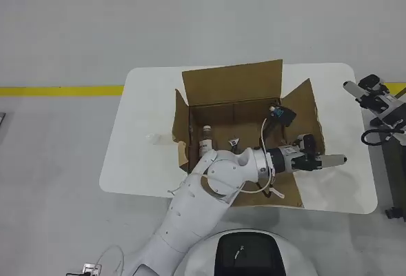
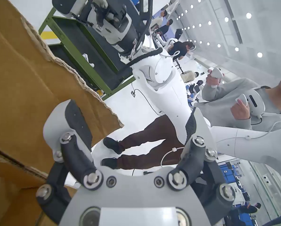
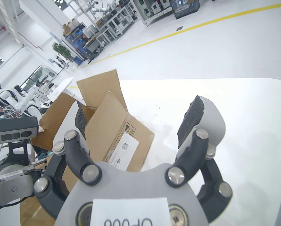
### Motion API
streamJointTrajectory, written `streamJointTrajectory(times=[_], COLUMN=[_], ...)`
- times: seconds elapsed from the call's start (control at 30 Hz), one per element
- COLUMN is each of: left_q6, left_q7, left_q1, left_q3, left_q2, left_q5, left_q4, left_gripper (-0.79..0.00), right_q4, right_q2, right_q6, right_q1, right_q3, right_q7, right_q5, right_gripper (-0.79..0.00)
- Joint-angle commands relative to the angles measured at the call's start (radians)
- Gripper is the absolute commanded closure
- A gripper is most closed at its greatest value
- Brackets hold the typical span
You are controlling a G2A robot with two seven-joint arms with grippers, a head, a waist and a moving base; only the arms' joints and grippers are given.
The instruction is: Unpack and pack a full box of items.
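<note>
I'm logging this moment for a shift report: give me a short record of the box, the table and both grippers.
box: cardboard box, open, flaps spread, on the white table
contents: a bottle by one wall; other small things too unclear to name
left gripper: stretched across the box, past a side flap; jaws apart, empty
right gripper: at the table's edge, facing the box; jaws apart, empty

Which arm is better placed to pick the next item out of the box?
Left, probably: the left gripper, open, is over the box's right flap; the right gripper, also open, is out at the table's corner.
</note>
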State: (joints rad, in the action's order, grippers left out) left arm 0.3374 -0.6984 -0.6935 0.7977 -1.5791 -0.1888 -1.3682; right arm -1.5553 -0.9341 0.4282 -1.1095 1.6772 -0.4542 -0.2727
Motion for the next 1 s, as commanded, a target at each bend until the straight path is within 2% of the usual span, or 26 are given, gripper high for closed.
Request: streamJointTrajectory(times=[0.0, 0.17, 0.3, 0.47, 0.5, 0.53, 0.63, 0.67, 0.97], left_q6=[0.006, 0.008, 0.006, 0.006, 0.008, 0.009, 0.012, 0.013, 0.005], left_q7=[-0.003, -0.003, -0.001, -0.007, -0.009, -0.011, -0.016, -0.018, -0.016], left_q1=[0.008, 0.021, 0.024, 0.023, 0.024, 0.025, 0.029, 0.03, 0.03], left_q3=[-0.013, -0.024, -0.026, -0.032, -0.034, -0.035, -0.04, -0.041, -0.029], left_q2=[-0.004, -0.01, -0.013, -0.015, -0.016, -0.017, -0.019, -0.02, -0.02], left_q5=[0.005, 0.006, 0.004, 0.001, 0.003, 0.003, 0.006, 0.006, -0.005], left_q4=[0.016, 0.035, 0.04, 0.05, 0.052, 0.053, 0.06, 0.062, 0.061], left_gripper=[-0.785, -0.785, -0.785, -0.785, -0.785, -0.785, -0.785, -0.785, -0.785], right_q4=[-0.001, -0.002, -0.033, -0.073, -0.077, -0.078, -0.086, -0.079, -0.047], right_q2=[0.001, 0.0, -0.003, -0.004, -0.003, -0.003, -0.003, -0.003, -0.007], right_q6=[0.001, 0.0, -0.046, -0.153, -0.165, -0.181, -0.197, -0.202, -0.226], right_q1=[0.0, -0.002, -0.014, -0.007, -0.006, -0.004, 0.001, 0.003, -0.007], right_q3=[0.001, -0.001, -0.01, -0.022, -0.025, -0.031, -0.06, -0.066, -0.113], right_q7=[-0.001, 0.0, -0.043, -0.166, -0.185, -0.205, -0.243, -0.241, -0.253], right_q5=[-0.049, -0.044, 0.064, 0.232, 0.244, 0.241, 0.233, 0.226, 0.224], right_gripper=[-0.785, -0.785, -0.785, -0.785, -0.653, -0.379, -0.049, 0.0, 0.0])
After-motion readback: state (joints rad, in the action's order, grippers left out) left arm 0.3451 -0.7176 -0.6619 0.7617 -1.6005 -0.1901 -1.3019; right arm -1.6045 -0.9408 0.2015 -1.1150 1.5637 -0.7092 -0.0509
